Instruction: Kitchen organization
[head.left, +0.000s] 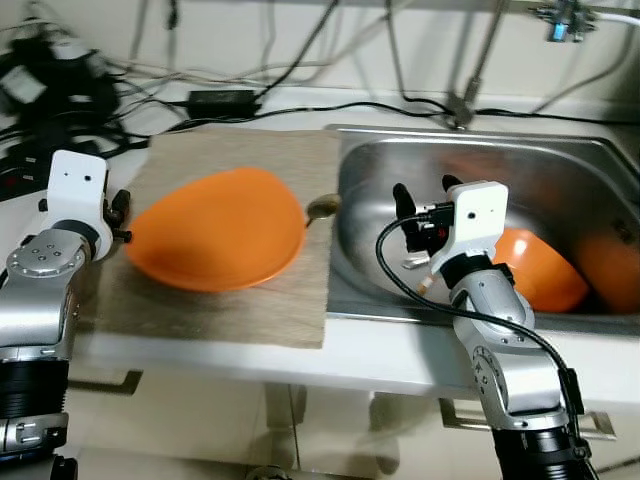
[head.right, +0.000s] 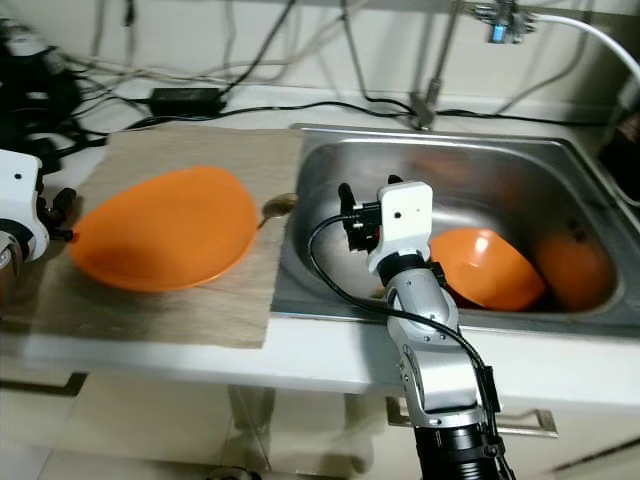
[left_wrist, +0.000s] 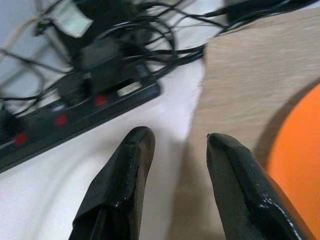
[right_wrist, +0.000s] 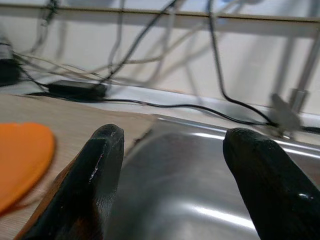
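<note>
A big orange plastic plate lies on a tan woven mat on the white counter, just left of the shiny metal sink. A small round brownish thing sits at the mat's edge, between the plate and the sink. Inside the sink is an orange bowl, with its orange reflection in the sink wall beside it.

The left gripper hangs over the mat's left edge, near the plate, with its fingers spread and holding nothing. The right gripper is over the sink's left side, fingers spread wide and empty.

A black power strip and black cables lie behind the mat
</note>
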